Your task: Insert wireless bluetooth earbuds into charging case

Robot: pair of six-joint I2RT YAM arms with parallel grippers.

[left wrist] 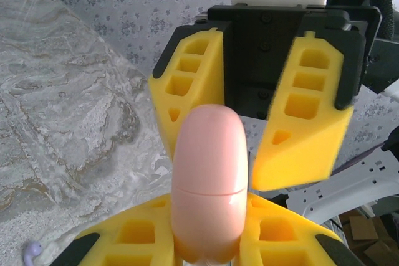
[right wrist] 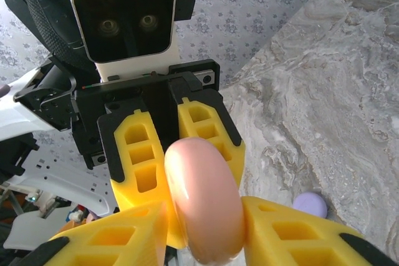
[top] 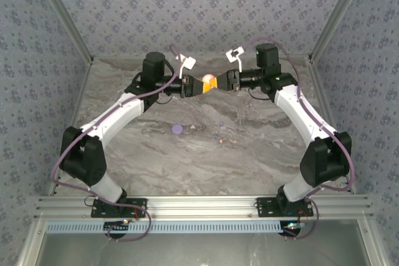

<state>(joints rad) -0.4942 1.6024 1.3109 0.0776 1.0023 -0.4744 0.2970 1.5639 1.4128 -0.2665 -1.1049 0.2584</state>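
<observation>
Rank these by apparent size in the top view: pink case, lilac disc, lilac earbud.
Tied first: the pink case and the lilac disc look alike, and the case is raised nearer the camera, so no ranking.
Last: the lilac earbud.

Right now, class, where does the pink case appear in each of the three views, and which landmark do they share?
Top external: the case is a small pink spot at upper centre.
Left wrist: the case is large, at lower centre.
Right wrist: the case is large, at lower centre, slightly left.
Shared landmark: the marble table.
</observation>
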